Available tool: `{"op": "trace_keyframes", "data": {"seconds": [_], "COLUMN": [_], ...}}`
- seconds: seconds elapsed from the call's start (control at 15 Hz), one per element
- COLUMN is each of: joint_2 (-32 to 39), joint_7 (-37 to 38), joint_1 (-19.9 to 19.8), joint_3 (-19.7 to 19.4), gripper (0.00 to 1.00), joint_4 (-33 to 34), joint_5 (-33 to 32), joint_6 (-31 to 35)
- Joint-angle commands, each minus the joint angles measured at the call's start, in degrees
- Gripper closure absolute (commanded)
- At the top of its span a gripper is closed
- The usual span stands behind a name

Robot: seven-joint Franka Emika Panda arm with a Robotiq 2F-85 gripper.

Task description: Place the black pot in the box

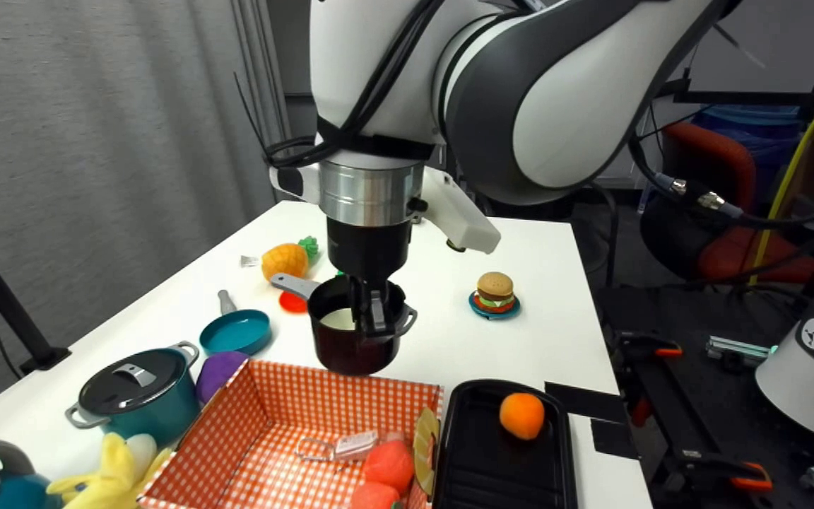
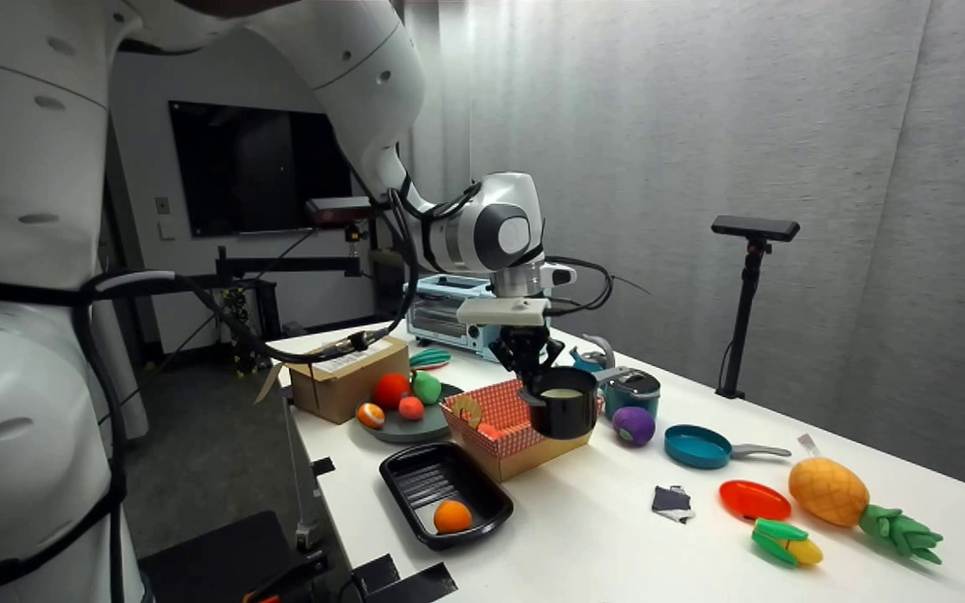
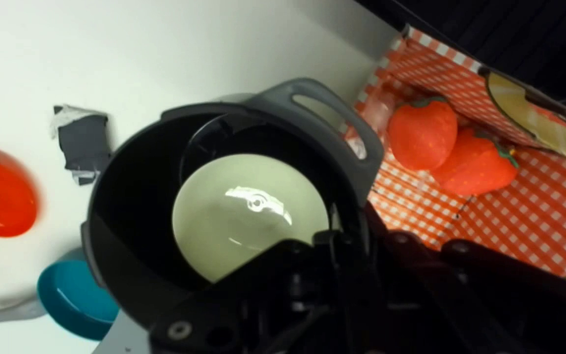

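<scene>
The black pot (image 3: 150, 196) hangs in the air; the gripper (image 3: 354, 241) pinches only its rim, so it may swing. Toward three o'clock in the wrist view, the box (image 3: 408, 205) wall could catch it, and strawberries (image 3: 423, 132) inside could tilt it.

bright white table (image 1: 555, 339) | dim floor (image 2: 214, 461) | wrist view: glare in black pot (image 3: 229, 216), red dish (image 3: 0, 196) blurred

Strawberries (image 3: 423, 133) lie in the box (image 1: 336, 399), just beside a tray (image 1: 499, 463) holding an orange (image 1: 521, 416).
</scene>
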Motion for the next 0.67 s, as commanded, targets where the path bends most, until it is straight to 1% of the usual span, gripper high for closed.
{"op": "trace_keyframes", "data": {"seconds": [0.0,0.33,0.6], "joint_2": [1.5,4.7,7.0], "joint_7": [3.2,4.8,6.0], "joint_1": [2.9,6.1,6.8], "joint_3": [1.3,4.0,4.2], "gripper": [0.99,0.99,0.99], "joint_4": [4.5,7.2,6.6], "joint_5": [-0.1,1.0,1.3], "joint_6": [-0.1,-0.4,-0.7]}}
